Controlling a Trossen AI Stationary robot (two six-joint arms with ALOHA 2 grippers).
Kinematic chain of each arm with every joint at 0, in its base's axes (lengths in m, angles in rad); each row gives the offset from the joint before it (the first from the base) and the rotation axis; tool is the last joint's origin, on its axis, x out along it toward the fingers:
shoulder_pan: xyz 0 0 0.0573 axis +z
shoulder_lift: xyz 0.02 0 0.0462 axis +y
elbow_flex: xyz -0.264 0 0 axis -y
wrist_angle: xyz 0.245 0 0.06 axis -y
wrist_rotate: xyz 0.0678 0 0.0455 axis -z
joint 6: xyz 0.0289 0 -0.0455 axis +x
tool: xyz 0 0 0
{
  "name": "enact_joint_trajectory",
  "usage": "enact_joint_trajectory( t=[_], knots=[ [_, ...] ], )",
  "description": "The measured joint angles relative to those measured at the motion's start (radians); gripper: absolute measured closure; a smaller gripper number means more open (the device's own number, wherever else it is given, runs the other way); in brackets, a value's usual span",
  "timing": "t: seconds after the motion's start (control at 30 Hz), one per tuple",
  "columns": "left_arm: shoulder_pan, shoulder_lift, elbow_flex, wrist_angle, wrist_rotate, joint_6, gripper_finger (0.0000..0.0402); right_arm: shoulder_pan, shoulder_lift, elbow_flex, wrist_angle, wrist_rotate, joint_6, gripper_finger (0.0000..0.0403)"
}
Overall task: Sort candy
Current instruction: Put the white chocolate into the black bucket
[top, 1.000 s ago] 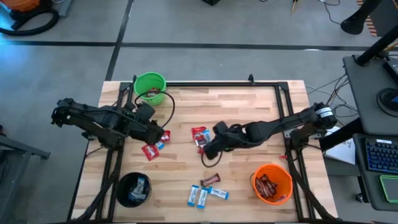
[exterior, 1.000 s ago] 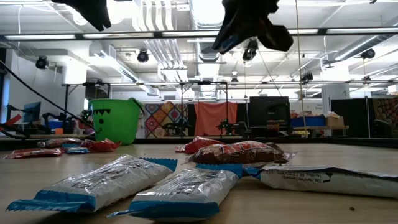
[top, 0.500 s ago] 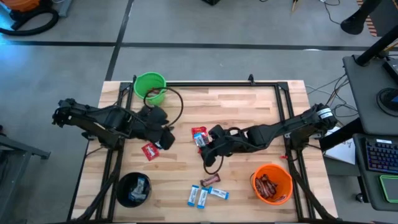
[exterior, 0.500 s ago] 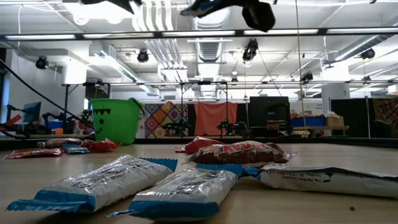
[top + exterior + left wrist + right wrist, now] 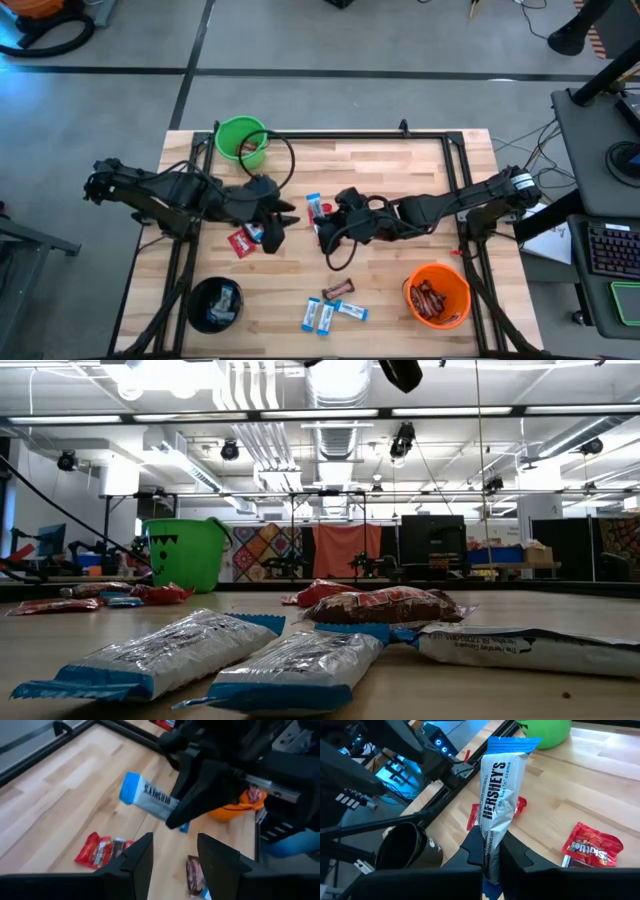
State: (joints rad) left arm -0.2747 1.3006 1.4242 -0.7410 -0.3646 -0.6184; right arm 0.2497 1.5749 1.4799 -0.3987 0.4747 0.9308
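**Right end effector holds a blue-and-white candy above the worktop**

Seen from overhead, two dark robot arms reach toward the middle of a pale wooden worktop [image 5: 400,170]. The right end effector [image 5: 322,216] is clamped shut on a blue-and-white packet [image 5: 497,800], gripping it by one end; the rest of the wrapper sticks out past the fingers and is clear of the wood. From above, this packet [image 5: 314,206] sits near the worktop's centre.

The left end effector [image 5: 279,222] is just beside it, its tip close to the held packet without touching. Its two fingers [image 5: 137,857] stand partly apart and hold nothing.

Other candy lies scattered on the wood. A red packet [image 5: 241,243] rests below the left arm. Nearer the front edge are a dark brown bar [image 5: 339,290] and a small cluster of blue-and-white packets [image 5: 320,316].

Three buckets stand at the edges: a green bucket [image 5: 241,139] at the back left, a black bucket [image 5: 214,303] at the front left holding blue-and-white packets, and an orange bucket [image 5: 438,295] at the front right holding dark brown bars.
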Motion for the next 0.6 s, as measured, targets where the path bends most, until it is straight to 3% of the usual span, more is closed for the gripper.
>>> enact_joint_trajectory(
  t=[0.17,0.6],
  knots=[
    [0.013,0.000,0.000,0.004,-0.072,0.008,0.0265,0.001,0.000,0.000,0.045,0.008,-0.001,0.0390],
    [0.035,0.003,0.000,0.060,-0.079,0.008,0.0235,0.012,0.000,0.006,0.100,0.024,-0.027,0.0390]
  ],
)
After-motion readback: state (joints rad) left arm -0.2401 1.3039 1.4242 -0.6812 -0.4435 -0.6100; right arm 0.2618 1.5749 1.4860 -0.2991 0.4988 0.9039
